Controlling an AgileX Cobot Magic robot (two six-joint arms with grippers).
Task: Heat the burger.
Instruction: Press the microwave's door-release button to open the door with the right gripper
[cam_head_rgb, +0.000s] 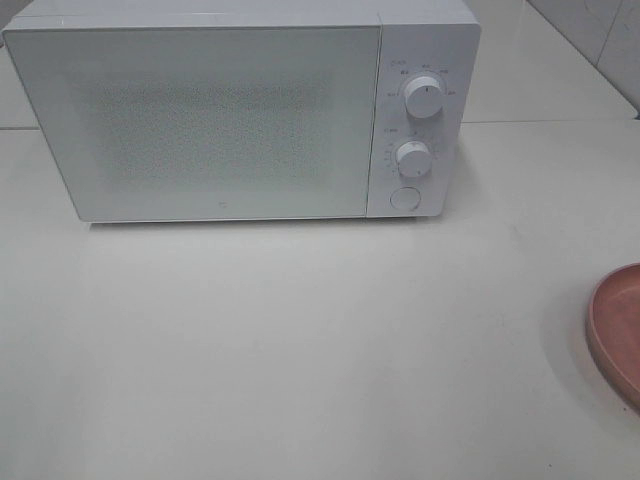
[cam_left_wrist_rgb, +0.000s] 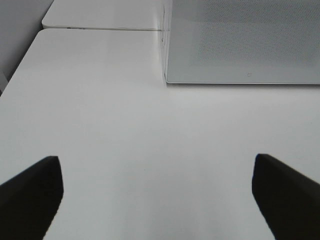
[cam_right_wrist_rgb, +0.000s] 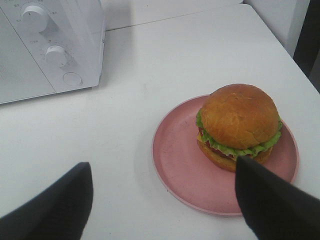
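The burger (cam_right_wrist_rgb: 239, 126), with a golden-brown bun, green lettuce and a red tomato slice, sits on a round pink plate (cam_right_wrist_rgb: 182, 165) in the right wrist view. My right gripper (cam_right_wrist_rgb: 165, 200) is open and hovers short of the plate, one fingertip (cam_right_wrist_rgb: 265, 200) overlapping the plate's near rim. In the high view only the plate's edge (cam_head_rgb: 615, 330) shows at the far right; the burger is out of that view. A white microwave (cam_head_rgb: 240, 110) stands at the back with its door shut. My left gripper (cam_left_wrist_rgb: 157, 192) is open over bare table near the microwave's front left corner (cam_left_wrist_rgb: 167, 75).
The microwave's control panel has two white knobs (cam_head_rgb: 424, 97) (cam_head_rgb: 412, 156) and a round button (cam_head_rgb: 404, 198). A second white surface (cam_left_wrist_rgb: 100, 15) adjoins the table behind the microwave's left side. The white tabletop (cam_head_rgb: 300, 340) spreads in front of the microwave.
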